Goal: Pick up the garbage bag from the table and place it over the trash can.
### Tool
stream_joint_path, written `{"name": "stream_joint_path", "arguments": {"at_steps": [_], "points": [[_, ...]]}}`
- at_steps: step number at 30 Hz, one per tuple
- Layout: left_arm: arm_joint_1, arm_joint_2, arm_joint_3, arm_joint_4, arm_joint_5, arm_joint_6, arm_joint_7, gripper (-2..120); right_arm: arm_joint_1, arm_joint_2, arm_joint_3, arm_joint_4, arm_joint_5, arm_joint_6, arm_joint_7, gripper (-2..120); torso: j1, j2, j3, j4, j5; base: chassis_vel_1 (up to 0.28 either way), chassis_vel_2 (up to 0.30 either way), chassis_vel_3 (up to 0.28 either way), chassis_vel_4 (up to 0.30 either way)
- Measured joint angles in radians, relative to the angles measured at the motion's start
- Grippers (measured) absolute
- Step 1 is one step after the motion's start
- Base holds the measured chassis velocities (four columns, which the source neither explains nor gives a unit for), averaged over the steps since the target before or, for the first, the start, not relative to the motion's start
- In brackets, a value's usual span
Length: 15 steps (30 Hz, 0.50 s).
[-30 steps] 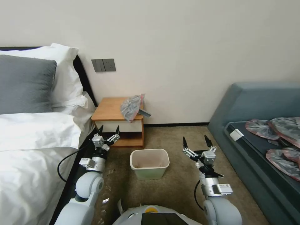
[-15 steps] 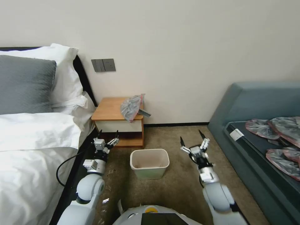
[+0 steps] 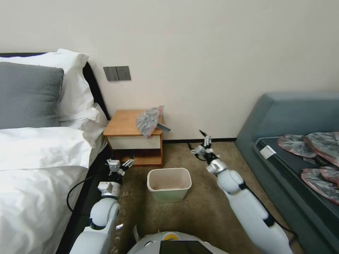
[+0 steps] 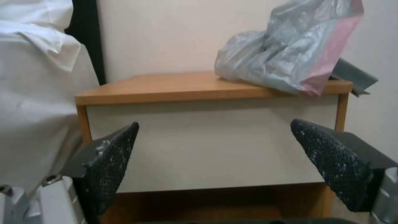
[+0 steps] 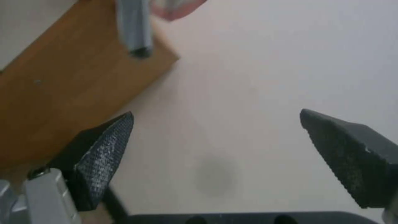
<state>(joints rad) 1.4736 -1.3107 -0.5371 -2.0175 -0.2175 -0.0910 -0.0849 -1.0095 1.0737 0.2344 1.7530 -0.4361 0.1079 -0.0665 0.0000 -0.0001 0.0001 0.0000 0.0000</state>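
Grey crinkly garbage bag overhangs your wooden counter; right gripper, jaws spread, could nudge it off.

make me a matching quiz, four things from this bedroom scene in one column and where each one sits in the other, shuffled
Things:
1. garbage bag
2. trash can
3. left pincer
4. right pincer

Places:
A. on the carpet in front of the nightstand
B. low, facing the nightstand's drawer front, open
C. on the nightstand's top, at its right end
D. held out, open, to the right of the nightstand, near the wall

Pairs: 1-C, 2-A, 3-B, 4-D
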Motion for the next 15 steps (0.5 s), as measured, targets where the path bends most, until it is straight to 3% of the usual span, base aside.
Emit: {"name": "stream_joint_path", "arguments": {"at_steps": [15], "points": [[-0.008, -0.005, 0.008, 0.058, 0.033, -0.013, 0.001, 95, 0.359, 0.005, -0.274, -0.291, 0.091, -0.024, -0.068, 100, 0.000, 0.000, 0.000, 0.0002, -0.0001, 0.000, 0.000, 0.000, 0.000]]}}
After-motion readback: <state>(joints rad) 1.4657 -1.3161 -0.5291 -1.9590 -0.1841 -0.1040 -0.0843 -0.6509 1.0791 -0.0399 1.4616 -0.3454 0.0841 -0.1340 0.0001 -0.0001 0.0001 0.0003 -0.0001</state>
